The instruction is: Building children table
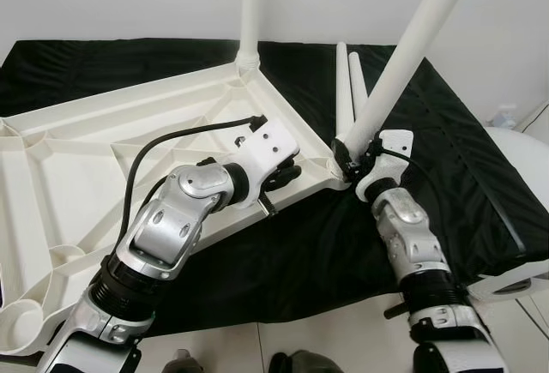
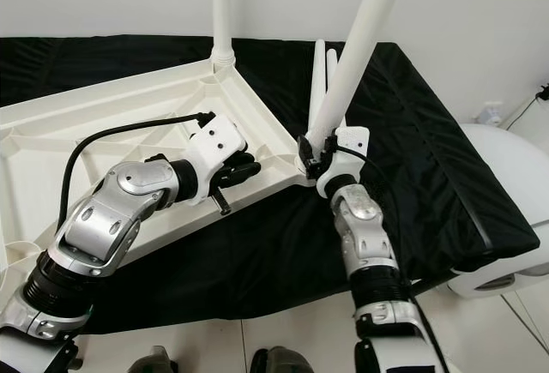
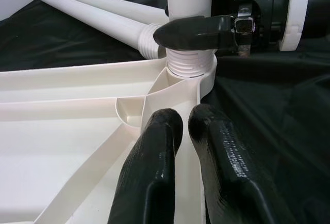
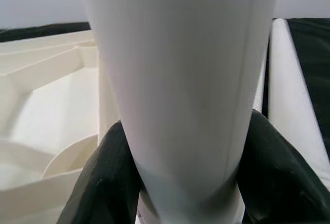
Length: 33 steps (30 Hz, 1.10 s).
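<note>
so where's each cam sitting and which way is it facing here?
Left eye: head, looking down at upturned tabletop on black cloth; both arms show.
Right eye: same scene, shifted.
Left wrist: along left gripper, empty above the tabletop.
Right wrist: along right gripper, clamping the leg.
Both wrist views share that leg.

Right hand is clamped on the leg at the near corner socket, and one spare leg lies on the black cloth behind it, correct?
Not quite: two spare legs lie on the black cloth, as the left eye view shows. The right hand does clamp the leg at the near corner socket.
</note>
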Tool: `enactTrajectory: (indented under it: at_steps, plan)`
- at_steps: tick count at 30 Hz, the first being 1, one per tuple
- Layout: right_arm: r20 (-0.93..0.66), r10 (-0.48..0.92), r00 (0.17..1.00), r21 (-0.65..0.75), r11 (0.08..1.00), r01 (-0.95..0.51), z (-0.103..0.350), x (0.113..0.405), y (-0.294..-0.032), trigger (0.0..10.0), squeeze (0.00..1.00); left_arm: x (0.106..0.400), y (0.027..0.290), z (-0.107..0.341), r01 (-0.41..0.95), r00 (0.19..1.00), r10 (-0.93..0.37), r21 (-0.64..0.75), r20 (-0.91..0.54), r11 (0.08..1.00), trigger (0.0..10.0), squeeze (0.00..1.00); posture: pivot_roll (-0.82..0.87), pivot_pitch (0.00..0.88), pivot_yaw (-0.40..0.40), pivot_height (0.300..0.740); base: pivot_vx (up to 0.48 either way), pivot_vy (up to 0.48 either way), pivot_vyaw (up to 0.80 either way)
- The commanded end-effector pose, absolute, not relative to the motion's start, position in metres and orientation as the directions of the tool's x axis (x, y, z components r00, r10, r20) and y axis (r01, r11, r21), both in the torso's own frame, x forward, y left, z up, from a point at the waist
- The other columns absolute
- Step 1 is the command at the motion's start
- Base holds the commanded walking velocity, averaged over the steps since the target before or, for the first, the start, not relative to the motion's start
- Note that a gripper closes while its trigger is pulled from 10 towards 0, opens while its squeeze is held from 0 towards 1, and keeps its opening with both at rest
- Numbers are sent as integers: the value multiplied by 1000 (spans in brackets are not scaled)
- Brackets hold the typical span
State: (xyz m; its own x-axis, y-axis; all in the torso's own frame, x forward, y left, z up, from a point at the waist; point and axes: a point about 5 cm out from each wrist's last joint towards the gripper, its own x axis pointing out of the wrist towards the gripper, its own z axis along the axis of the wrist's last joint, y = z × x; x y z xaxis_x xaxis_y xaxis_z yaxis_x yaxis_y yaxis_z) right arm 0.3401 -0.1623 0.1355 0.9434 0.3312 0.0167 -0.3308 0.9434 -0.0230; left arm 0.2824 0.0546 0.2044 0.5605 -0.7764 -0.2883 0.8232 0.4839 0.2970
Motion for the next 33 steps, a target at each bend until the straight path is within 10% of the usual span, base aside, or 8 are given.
enactTrajectory:
  at_steps: [1,33]
  plan:
    - [-153,349,924,27,937,-349,97,329,-166,10000,0,283,52,207,808,577,-769,324,-274,491,10000,0,32,24,-67,740,0,0,0]
    - [-303,524,796,64,844,-532,87,341,-199,10000,0,284,53,211,804,584,-766,321,-269,500,10000,0,31,58,-57,740,0,0,0]
